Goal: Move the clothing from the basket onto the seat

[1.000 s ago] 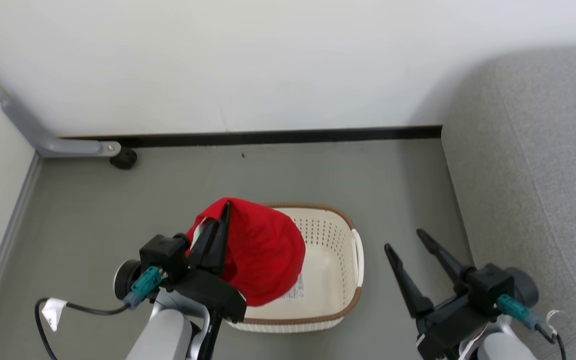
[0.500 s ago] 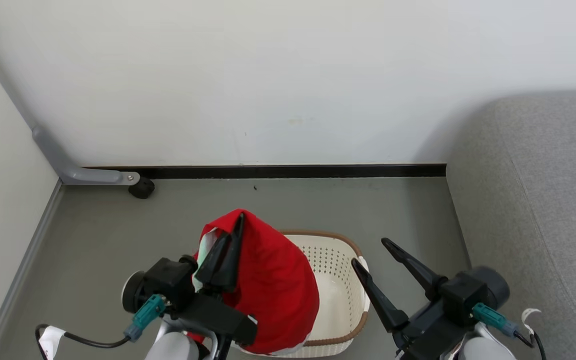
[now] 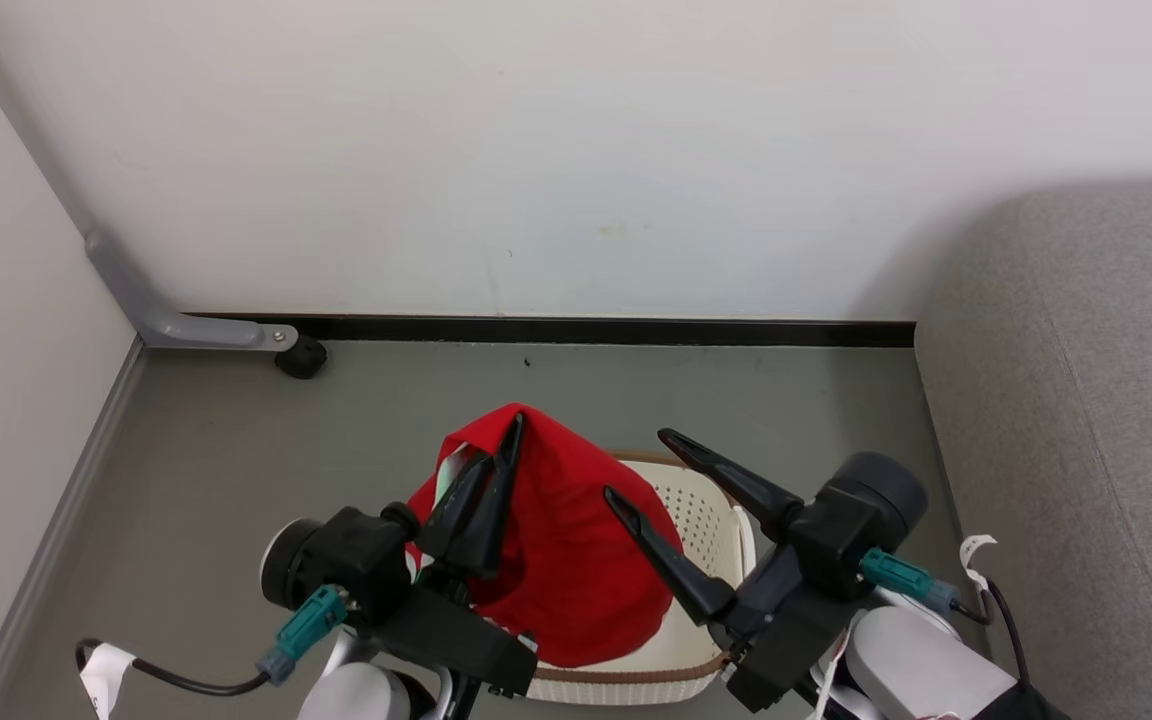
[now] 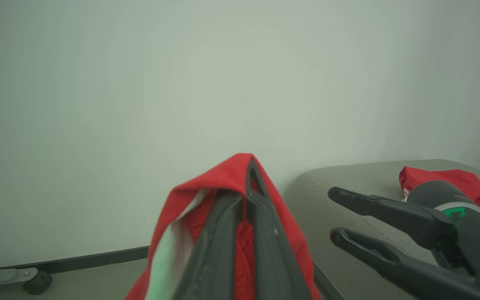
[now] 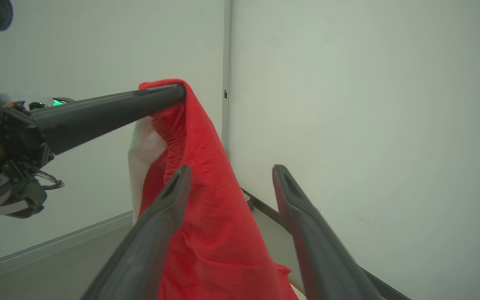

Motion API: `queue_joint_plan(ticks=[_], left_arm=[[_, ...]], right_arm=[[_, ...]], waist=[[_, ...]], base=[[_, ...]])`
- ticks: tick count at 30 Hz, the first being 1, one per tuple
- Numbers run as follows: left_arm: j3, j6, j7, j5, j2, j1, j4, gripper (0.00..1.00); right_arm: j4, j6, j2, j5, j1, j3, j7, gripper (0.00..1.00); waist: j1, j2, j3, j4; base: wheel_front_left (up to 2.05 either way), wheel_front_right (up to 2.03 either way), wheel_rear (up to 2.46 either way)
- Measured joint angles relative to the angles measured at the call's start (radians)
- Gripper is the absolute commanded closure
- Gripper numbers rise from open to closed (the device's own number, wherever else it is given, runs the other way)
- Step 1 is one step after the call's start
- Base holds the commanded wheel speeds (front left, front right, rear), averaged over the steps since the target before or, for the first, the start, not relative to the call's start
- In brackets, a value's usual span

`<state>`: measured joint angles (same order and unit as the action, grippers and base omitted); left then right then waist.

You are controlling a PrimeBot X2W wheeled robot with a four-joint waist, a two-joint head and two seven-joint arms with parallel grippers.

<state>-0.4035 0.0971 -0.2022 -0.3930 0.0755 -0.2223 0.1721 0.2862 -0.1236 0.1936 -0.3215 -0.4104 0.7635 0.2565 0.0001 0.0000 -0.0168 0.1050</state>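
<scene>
Head view: left gripper clamps the red garment; lift it past the spread right gripper toward the three-o'clock seat.

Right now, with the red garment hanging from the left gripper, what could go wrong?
The left gripper pinches the garment only at its tips, so it may slip. The open right gripper sits close beside the garment and could snag it. The hem hangs over the basket and might catch the rim.

White wall, grey floor
</scene>
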Motion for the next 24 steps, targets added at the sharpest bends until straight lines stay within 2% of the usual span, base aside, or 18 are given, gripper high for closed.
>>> queue_joint_plan(ticks=[8, 16, 17, 18, 19, 23, 24], left_arm=[[-0.056, 0.005, 0.035, 0.009, -0.002, 0.000, -0.081, 1.00], [-0.104, 0.010, 0.060, 0.007, -0.006, -0.002, -0.137, 1.00], [-0.106, 0.010, 0.060, 0.007, -0.006, -0.002, -0.141, 1.00], [-0.107, 0.010, 0.064, 0.006, -0.005, -0.003, -0.144, 1.00], [-0.107, 0.010, 0.068, 0.005, -0.006, -0.003, -0.146, 1.00], [-0.093, 0.010, 0.077, 0.004, -0.001, -0.003, -0.146, 0.98], [-0.088, 0.010, 0.077, 0.004, 0.003, -0.003, -0.145, 0.75]], right_arm=[[0.073, 0.000, 0.002, -0.049, -0.071, 0.071, 0.000, 0.00], [0.146, 0.000, -0.032, -0.102, -0.119, 0.128, 0.000, 0.00], [0.154, 0.000, -0.036, -0.111, -0.123, 0.133, 0.000, 0.24], [0.159, 0.000, -0.039, -0.118, -0.125, 0.135, 0.000, 0.66], [0.162, 0.000, -0.040, -0.124, -0.126, 0.139, 0.000, 1.00], [0.165, 0.000, -0.034, -0.151, -0.127, 0.152, 0.000, 1.00], [0.164, 0.000, -0.032, -0.158, -0.127, 0.151, 0.000, 1.00]], waist=[[-0.0001, 0.0000, 0.015, 0.014], [0.0000, 0.0001, 0.037, 0.028], [0.0000, 0.0000, 0.039, 0.029], [0.0000, 0.0000, 0.040, 0.030], [0.0000, 0.0001, 0.041, 0.031], [0.0000, 0.0001, 0.046, 0.032], [0.0000, 0.0000, 0.047, 0.031]], base=[[0.00, 0.00, 0.00], [0.00, 0.00, 0.00], [0.00, 0.00, 0.00], [0.00, 0.00, 0.00], [0.00, 0.00, 0.00], [0.00, 0.00, 0.00], [0.00, 0.00, 0.00]])
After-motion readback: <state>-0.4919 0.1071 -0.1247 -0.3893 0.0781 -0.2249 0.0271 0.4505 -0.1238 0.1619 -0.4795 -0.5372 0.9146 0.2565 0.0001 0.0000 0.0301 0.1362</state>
